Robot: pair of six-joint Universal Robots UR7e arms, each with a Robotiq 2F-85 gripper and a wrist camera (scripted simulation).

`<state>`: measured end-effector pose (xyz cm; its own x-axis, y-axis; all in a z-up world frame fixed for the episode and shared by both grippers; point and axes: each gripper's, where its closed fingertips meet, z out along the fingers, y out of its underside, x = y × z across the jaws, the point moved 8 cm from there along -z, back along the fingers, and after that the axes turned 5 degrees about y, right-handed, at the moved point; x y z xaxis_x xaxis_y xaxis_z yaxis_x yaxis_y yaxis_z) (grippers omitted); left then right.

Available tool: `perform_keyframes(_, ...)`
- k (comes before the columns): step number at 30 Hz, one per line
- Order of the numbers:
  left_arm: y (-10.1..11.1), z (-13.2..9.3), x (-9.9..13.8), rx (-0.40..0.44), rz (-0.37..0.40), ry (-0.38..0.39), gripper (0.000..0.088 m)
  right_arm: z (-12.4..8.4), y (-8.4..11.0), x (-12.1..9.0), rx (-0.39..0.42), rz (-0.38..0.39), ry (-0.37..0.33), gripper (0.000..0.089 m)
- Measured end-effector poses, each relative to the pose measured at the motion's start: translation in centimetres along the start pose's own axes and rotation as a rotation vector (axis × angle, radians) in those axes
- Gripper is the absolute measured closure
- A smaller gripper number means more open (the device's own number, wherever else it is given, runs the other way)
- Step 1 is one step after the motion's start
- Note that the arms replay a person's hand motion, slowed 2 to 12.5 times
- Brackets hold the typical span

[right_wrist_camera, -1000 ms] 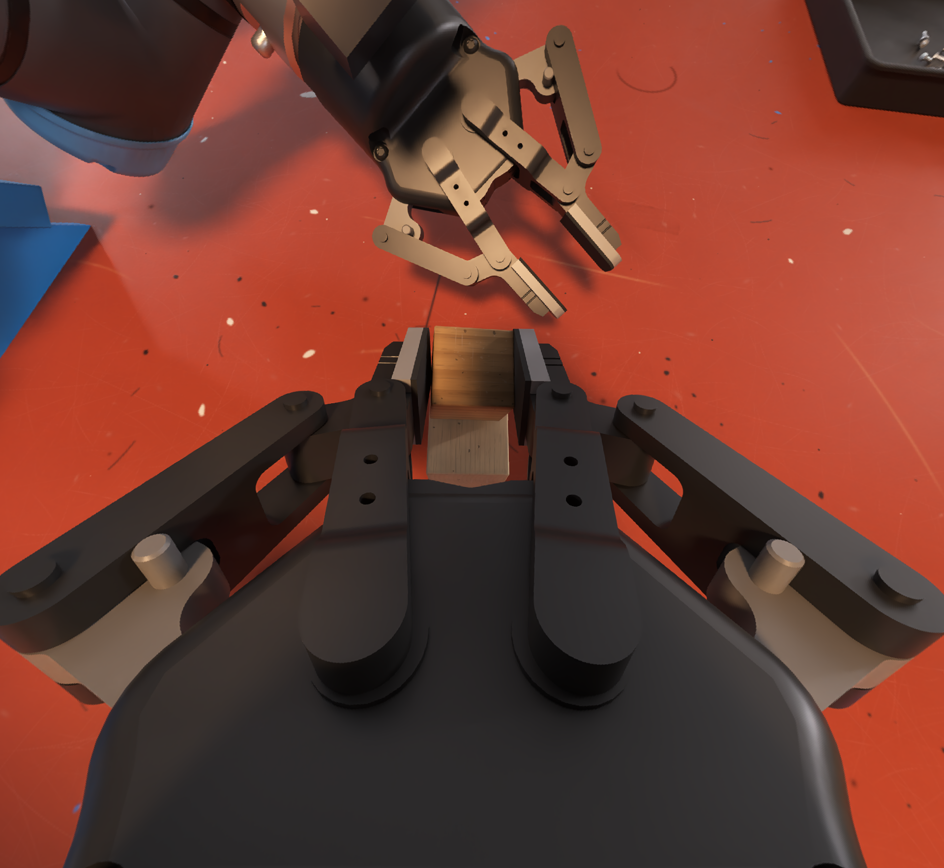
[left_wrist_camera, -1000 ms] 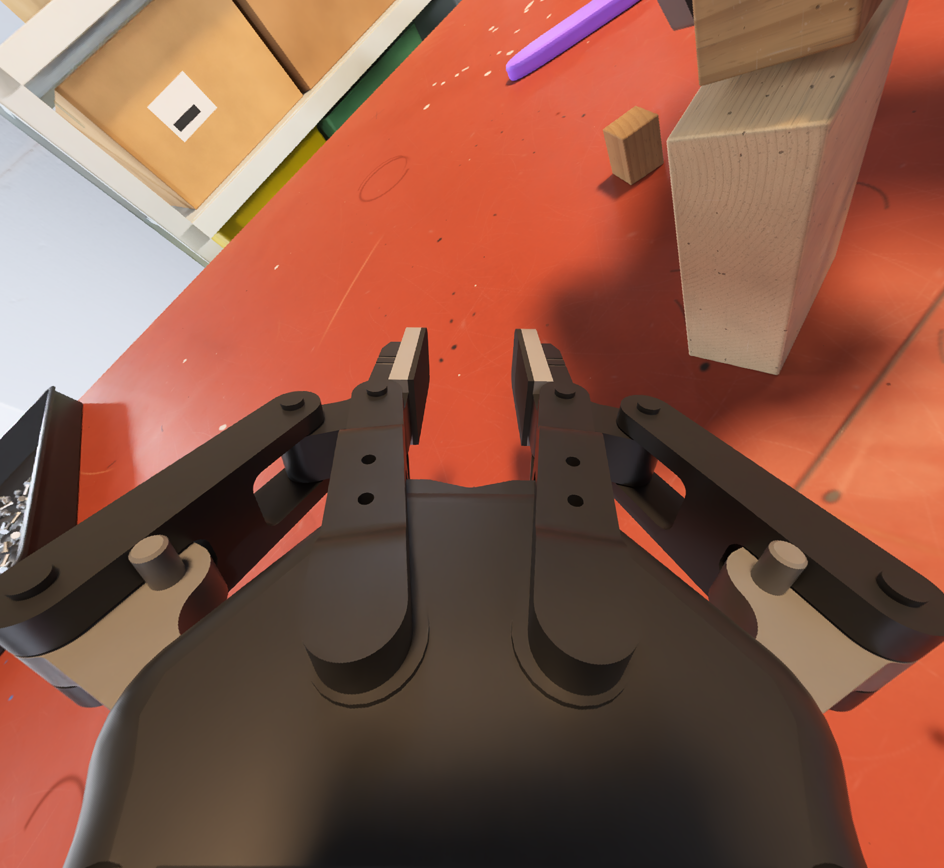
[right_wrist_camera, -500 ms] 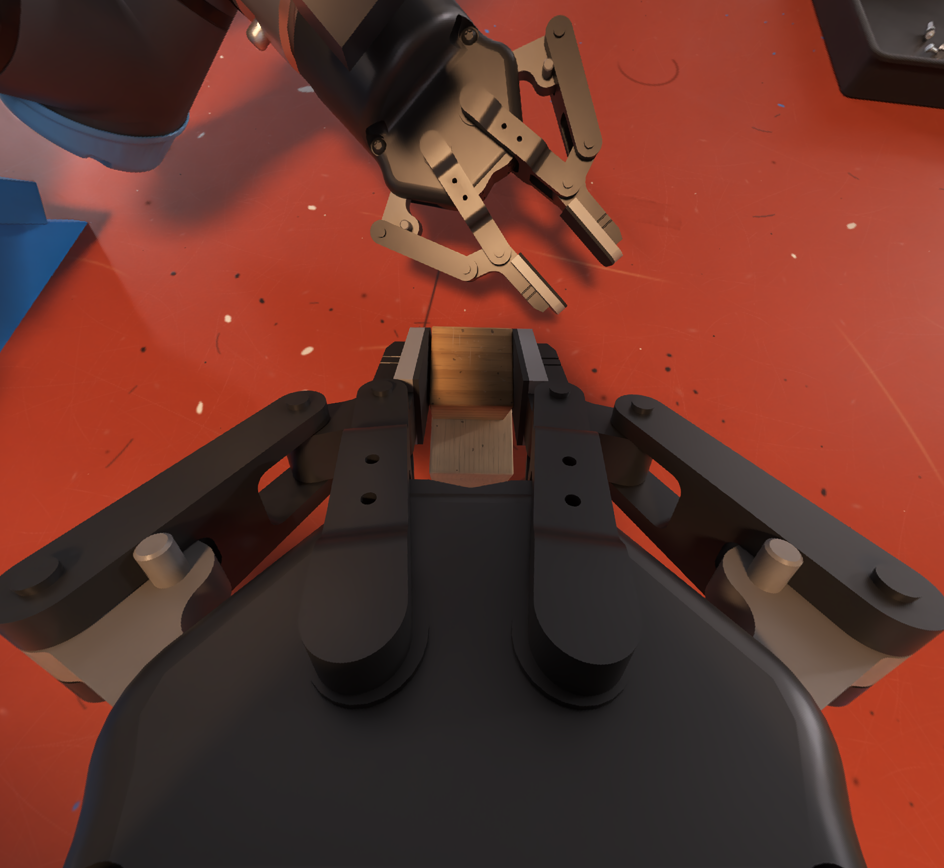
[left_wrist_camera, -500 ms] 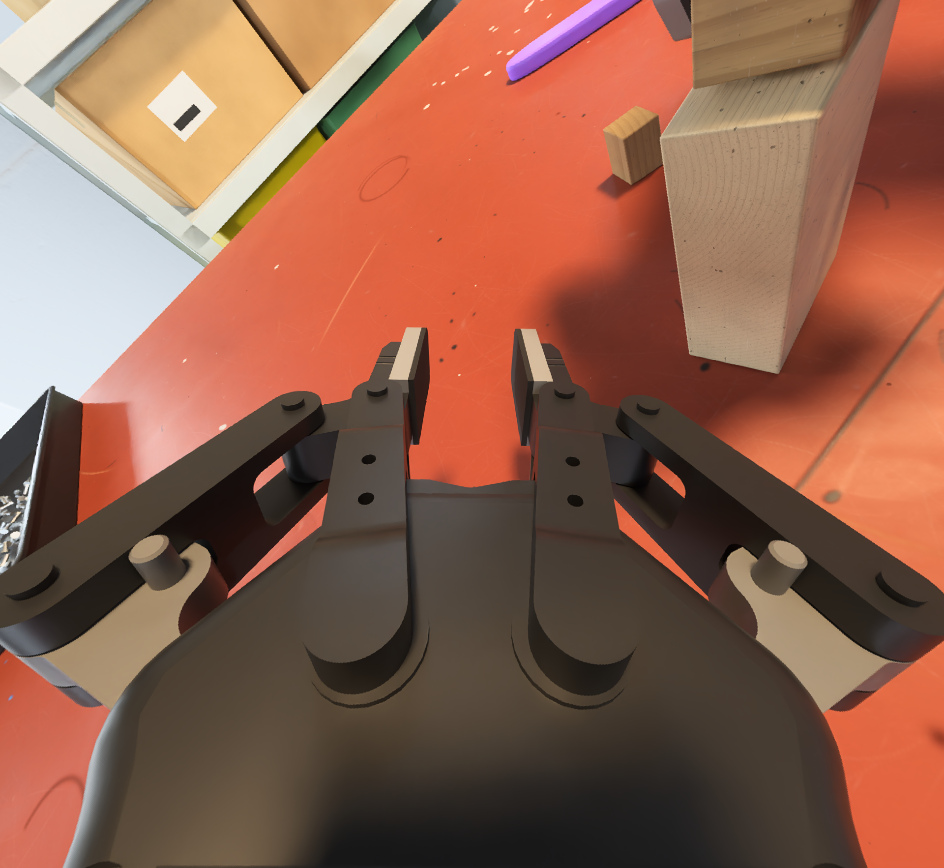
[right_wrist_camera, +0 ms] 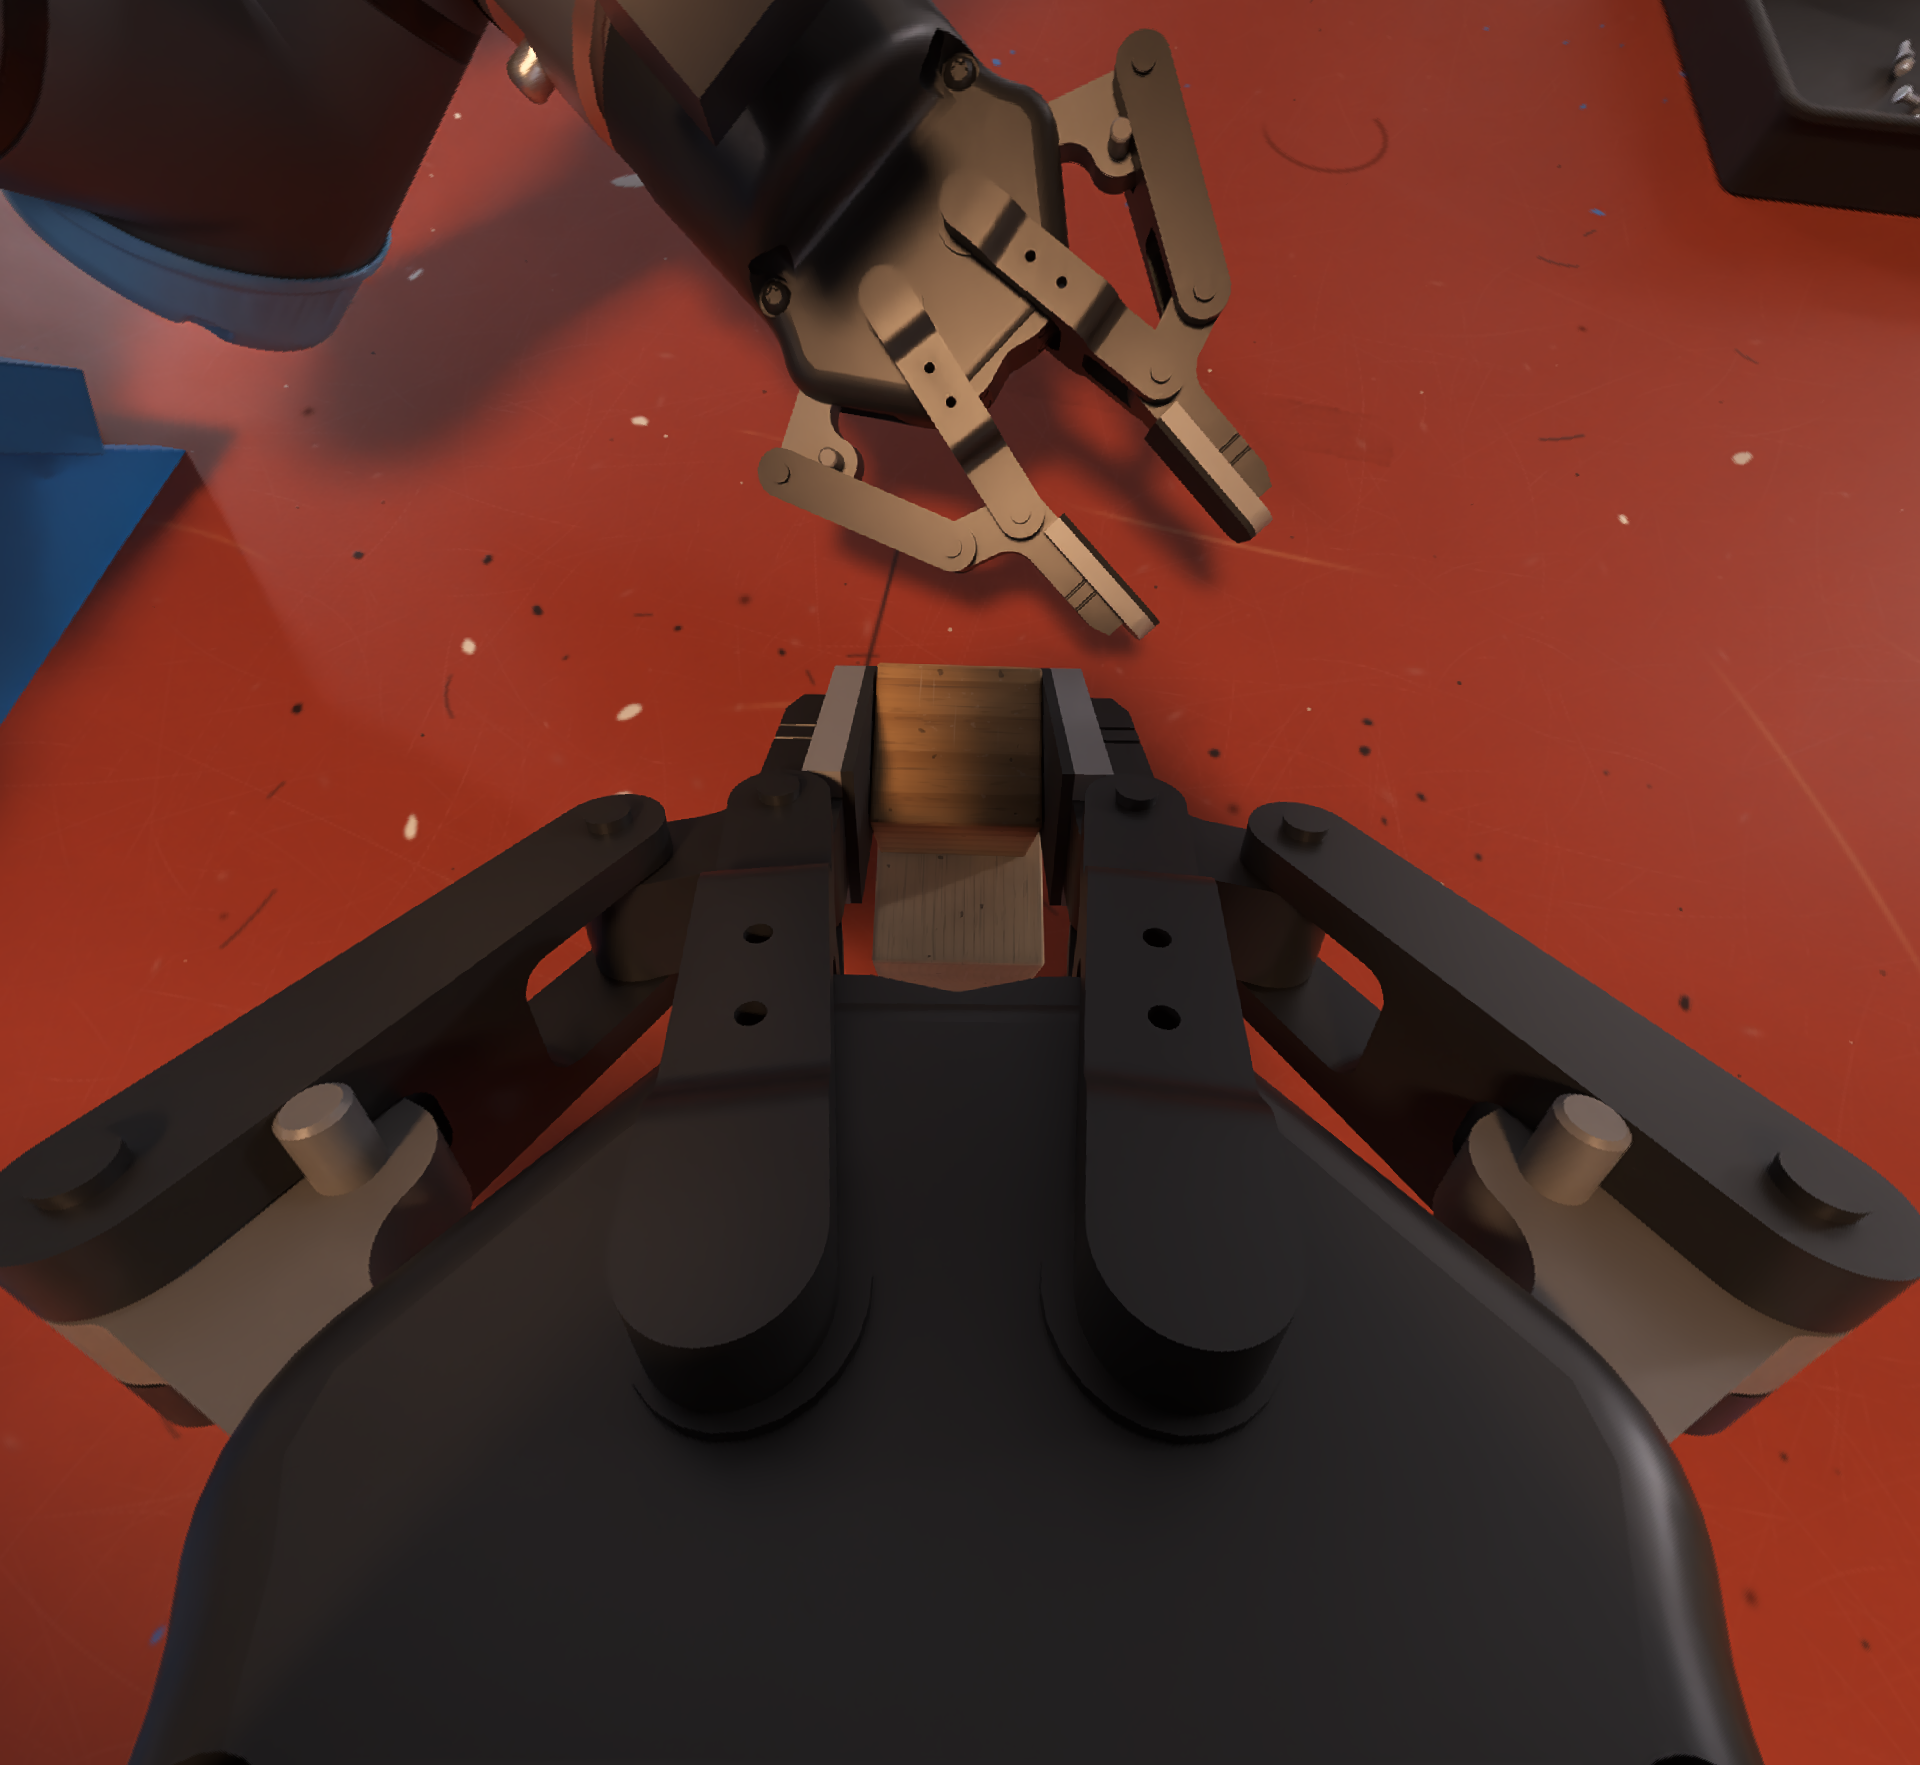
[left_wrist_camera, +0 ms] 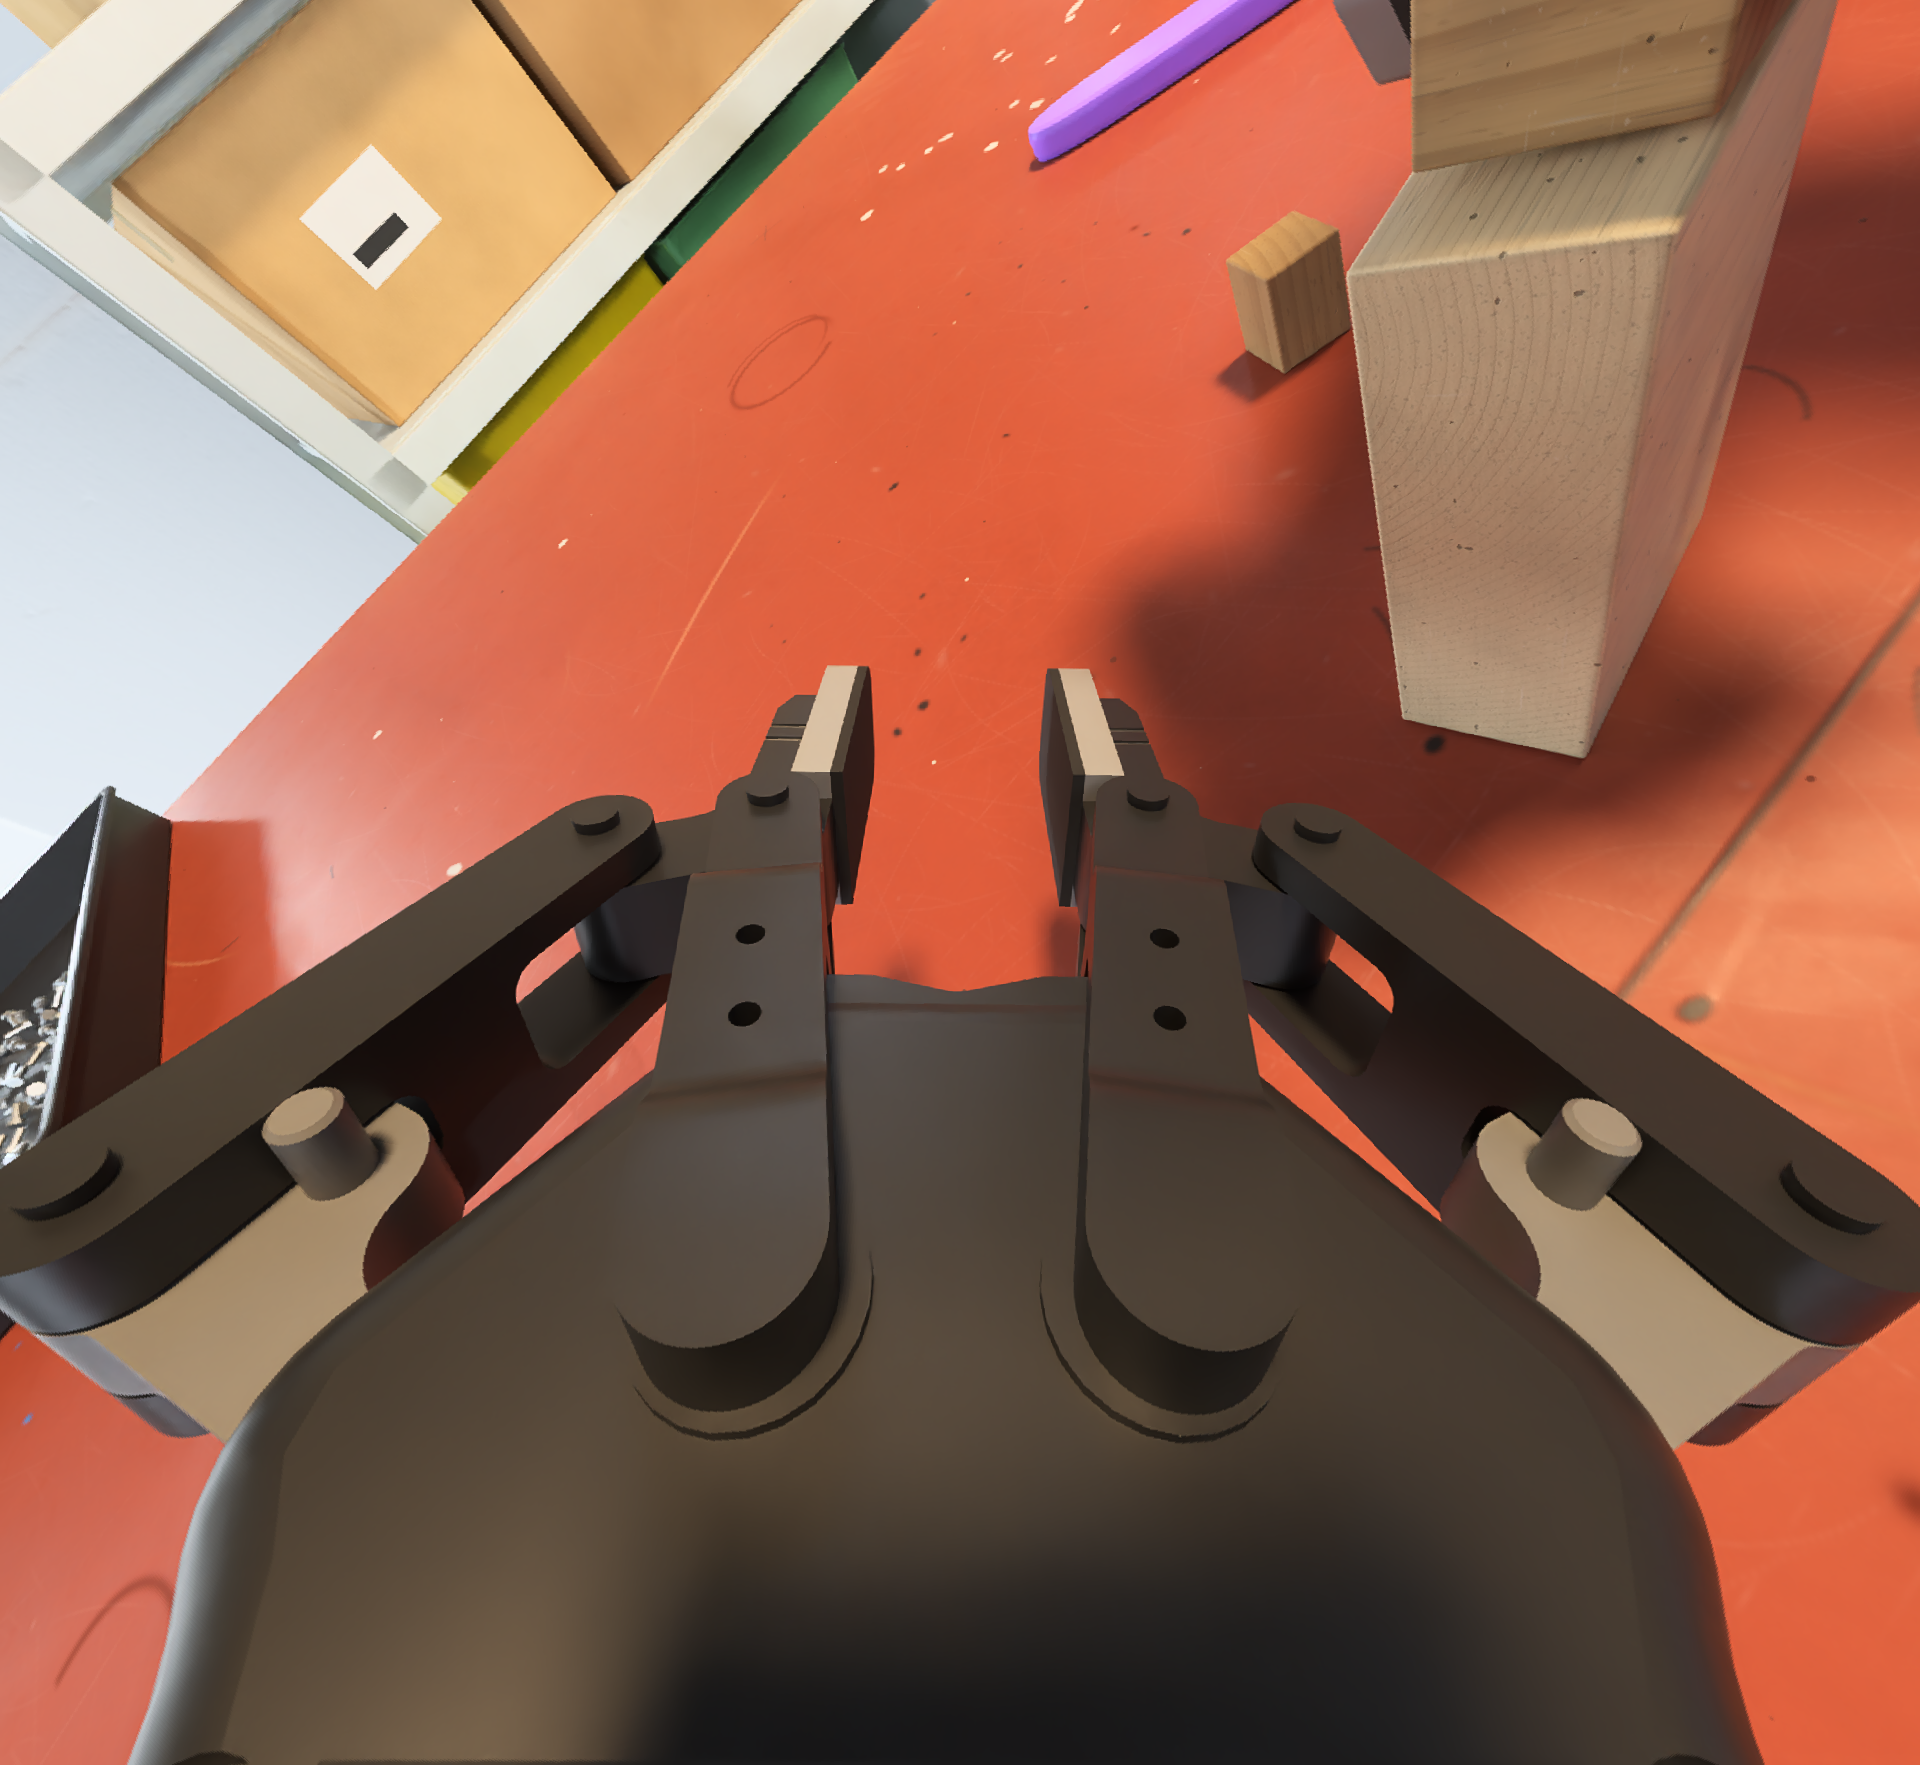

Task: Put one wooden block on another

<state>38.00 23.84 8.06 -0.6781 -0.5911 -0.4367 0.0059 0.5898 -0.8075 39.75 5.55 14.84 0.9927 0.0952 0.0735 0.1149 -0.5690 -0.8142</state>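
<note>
A tall pale wooden block stands upright on the red table at the right of the left wrist view. My right gripper is shut on a darker wooden block and holds it on the tall block's top, slightly tilted. In the right wrist view the held block sits between the jaws, with the tall block's pale top just below it. My left gripper is open and empty, low over the table, left of the tall block; it also shows in the right wrist view.
A small wooden cube lies beyond the tall block. A purple stick lies farther back. A shelf with cardboard boxes runs along the table's left edge. A dark bin of screws sits at the left, also seen top right. A blue object lies left.
The right gripper with its block has shifted slightly and settled lower onto the tall block's top. The left gripper has stayed open and nearly still.
</note>
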Motion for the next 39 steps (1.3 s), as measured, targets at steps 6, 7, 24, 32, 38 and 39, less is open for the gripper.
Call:
perform_keyframes(6,0.00,0.00,0.01,0.000,0.000,0.000,0.0587,0.00,0.02,0.00,0.003,0.001,-0.001,0.0624)
perform_keyframes(7,0.00,0.00,0.00,0.000,0.000,0.000,0.0588,0.01,0.02,0.00,0.003,0.001,-0.001,0.0625)
perform_keyframes(24,-0.01,0.00,0.03,0.001,0.004,0.000,0.0591,0.04,0.06,0.02,0.010,0.006,0.000,0.0625)
perform_keyframes(32,-0.02,-0.01,0.03,0.001,0.004,0.000,0.0594,0.00,0.09,0.01,0.010,0.007,-0.002,0.0625)
perform_keyframes(38,-0.02,0.00,0.04,0.000,0.006,0.001,0.0595,-0.01,0.10,0.02,0.012,0.008,0.000,0.0625)
perform_keyframes(39,-0.02,0.00,0.04,0.000,0.006,0.001,0.0595,-0.01,0.10,0.02,0.012,0.008,0.000,0.0626)
